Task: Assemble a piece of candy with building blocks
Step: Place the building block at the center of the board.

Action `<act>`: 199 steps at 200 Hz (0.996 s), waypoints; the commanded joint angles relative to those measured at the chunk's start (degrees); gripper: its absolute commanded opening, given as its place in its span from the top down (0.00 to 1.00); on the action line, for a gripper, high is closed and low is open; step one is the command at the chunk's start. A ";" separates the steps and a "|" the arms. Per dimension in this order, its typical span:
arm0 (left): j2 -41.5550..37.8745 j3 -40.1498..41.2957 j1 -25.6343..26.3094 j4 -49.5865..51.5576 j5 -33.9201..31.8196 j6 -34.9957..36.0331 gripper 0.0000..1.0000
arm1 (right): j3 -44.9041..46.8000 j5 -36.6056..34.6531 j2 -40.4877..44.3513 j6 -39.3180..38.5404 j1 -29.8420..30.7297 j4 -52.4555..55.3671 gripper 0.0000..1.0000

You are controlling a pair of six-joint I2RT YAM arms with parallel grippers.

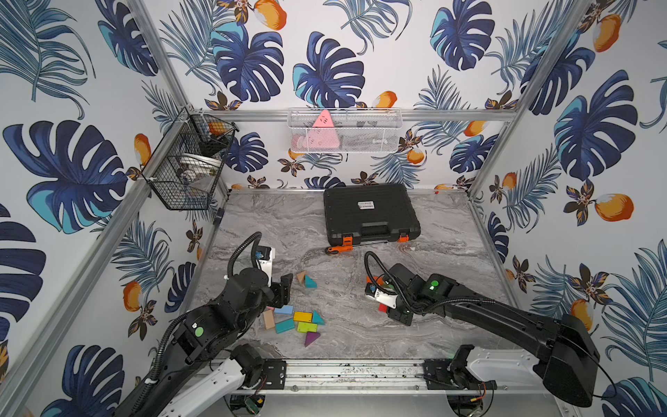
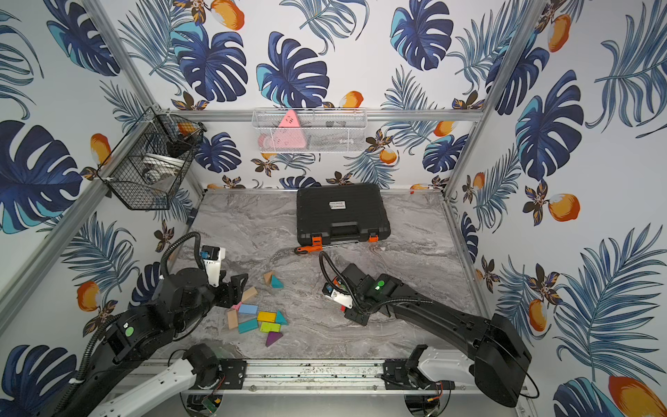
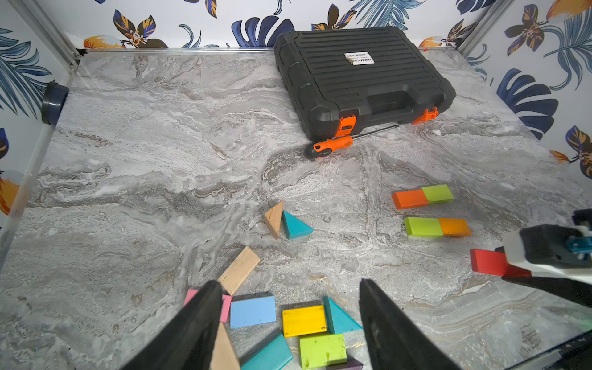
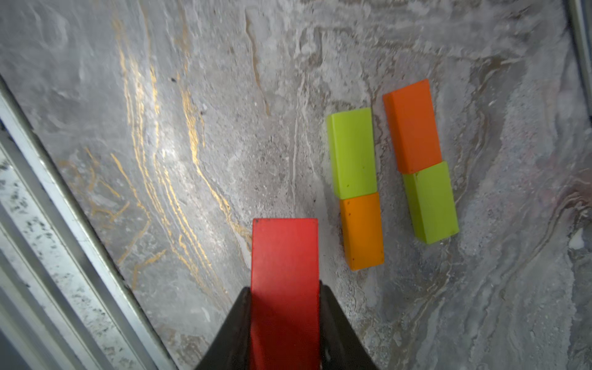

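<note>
The right claw (image 4: 285, 290) pinches a red block (image 4: 285, 253), held just beside the near green-and-orange row (image 4: 355, 192). A skewed release could nudge that row apart. A second row (image 4: 419, 160) lies parallel beyond. The left claw (image 3: 290, 283) gapes wide above loose blocks (image 3: 253, 310). Bare tabletop (image 3: 160, 160) stretches toward the toolbox (image 3: 362, 83).
</note>
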State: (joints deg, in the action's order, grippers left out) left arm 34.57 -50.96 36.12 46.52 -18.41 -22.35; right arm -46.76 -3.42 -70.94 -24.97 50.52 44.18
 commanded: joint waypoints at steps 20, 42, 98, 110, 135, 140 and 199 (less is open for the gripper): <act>0.41 0.03 -0.02 -1.17 0.87 0.87 0.27 | 3.25 -1.01 -1.15 -6.01 -1.26 -4.58 0.79; 0.41 0.18 -0.05 -1.26 0.92 0.94 0.27 | 3.88 -1.34 -3.60 -6.41 -1.55 -6.18 0.79; 0.82 0.16 -0.01 -1.38 1.40 1.04 0.27 | 3.40 0.51 -7.71 -7.22 -4.23 -8.92 0.80; 0.91 0.09 0.00 -1.26 1.49 0.99 0.27 | 3.95 0.51 -8.07 -7.48 -4.37 -9.26 0.80; 0.94 0.25 -0.01 -1.47 1.65 1.02 0.27 | 3.56 0.18 -9.47 -7.27 -4.47 -8.80 0.80; 1.02 0.18 -0.04 -1.36 1.64 1.04 0.27 | 3.49 -0.12 -9.68 -7.25 -4.51 -8.72 0.80; 1.47 0.25 -0.04 -1.30 1.96 1.33 0.26 | 3.33 -0.97 -10.53 -6.54 -4.62 -6.74 0.78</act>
State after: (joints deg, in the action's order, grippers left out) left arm 35.73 -50.74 36.14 46.06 -16.67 -22.20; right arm -43.46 -3.81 -81.45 -31.29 45.91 35.66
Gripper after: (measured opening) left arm 0.742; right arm 0.332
